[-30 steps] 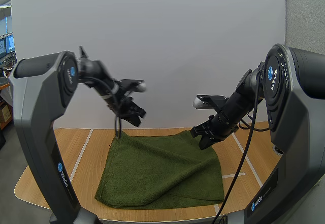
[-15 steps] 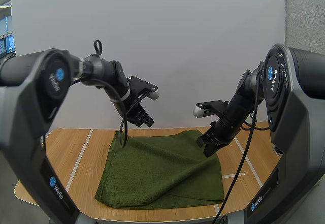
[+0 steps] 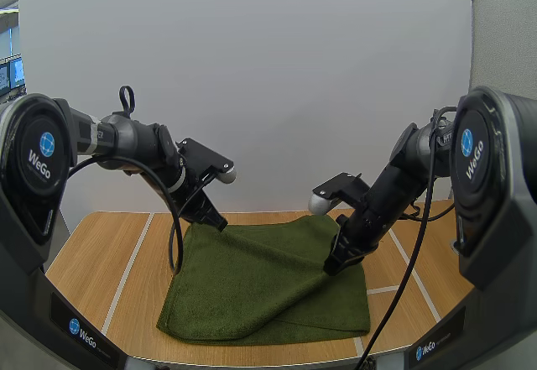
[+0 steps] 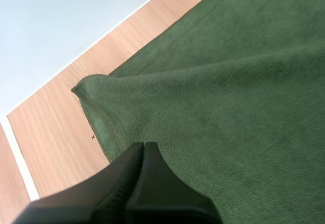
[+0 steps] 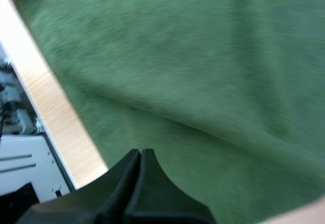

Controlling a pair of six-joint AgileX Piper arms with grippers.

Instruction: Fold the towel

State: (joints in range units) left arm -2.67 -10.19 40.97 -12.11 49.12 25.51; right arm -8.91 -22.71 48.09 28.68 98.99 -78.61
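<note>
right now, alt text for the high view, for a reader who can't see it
A dark green towel lies on a wooden table. The left gripper is at its far left corner; the right gripper points down at its right side.

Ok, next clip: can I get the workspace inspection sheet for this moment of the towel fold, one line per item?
surface: wooden table with pale strips marked on it
job's things: green towel lies spread on the table; its near edge looks doubled over, its far-left corner a little raised
clutter: nothing seen
grippers: left gripper, fingers shut on nothing, at the towel's far-left corner; right gripper, fingers shut on nothing, low over the towel's right side
cables: nothing seen loose on the table
surroundings: plain white panel behind the table
</note>
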